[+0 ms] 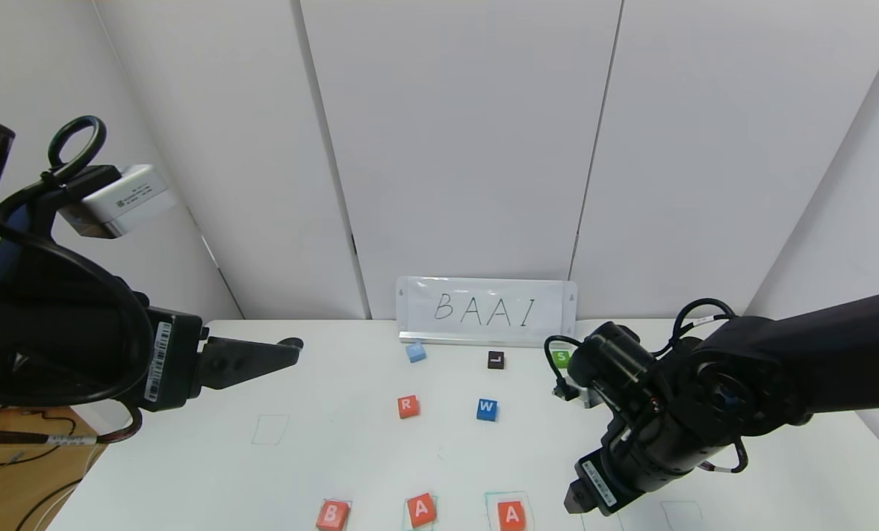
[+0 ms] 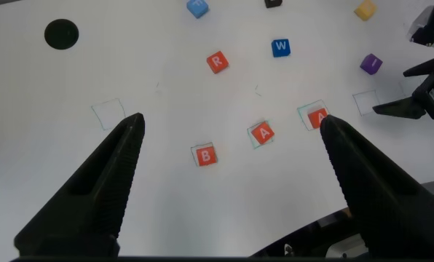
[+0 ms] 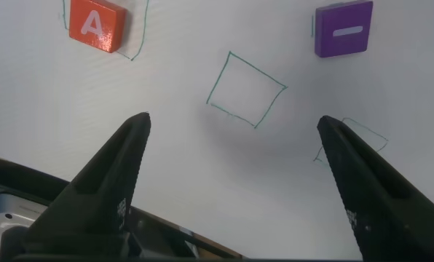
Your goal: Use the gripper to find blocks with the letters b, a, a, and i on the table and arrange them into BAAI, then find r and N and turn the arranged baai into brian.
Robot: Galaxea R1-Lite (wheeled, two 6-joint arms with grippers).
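1. Right claw (image 3: 231, 145) hovers spread and empty over a green square on the table (image 1: 189, 457); purple I block (image 3: 343, 28) lies near.
2. B (image 1: 332, 514), A (image 1: 421, 509), A (image 1: 511, 515) line the front; R (image 1: 408, 405) sits behind.
3. Left claw (image 2: 228, 156) hangs spread, raised.

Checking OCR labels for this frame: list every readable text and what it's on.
"BAAI": handwritten on the white sign at the table's back.
"B": orange-red block.
"A": orange-red block.
"A": orange-red block.
"R": orange-red cube.
"W": blue cube.
"L": black cube.
"S": green cube.
"I": purple block.
Light-blue cube, yellow cube, arm stickers: unreadable.
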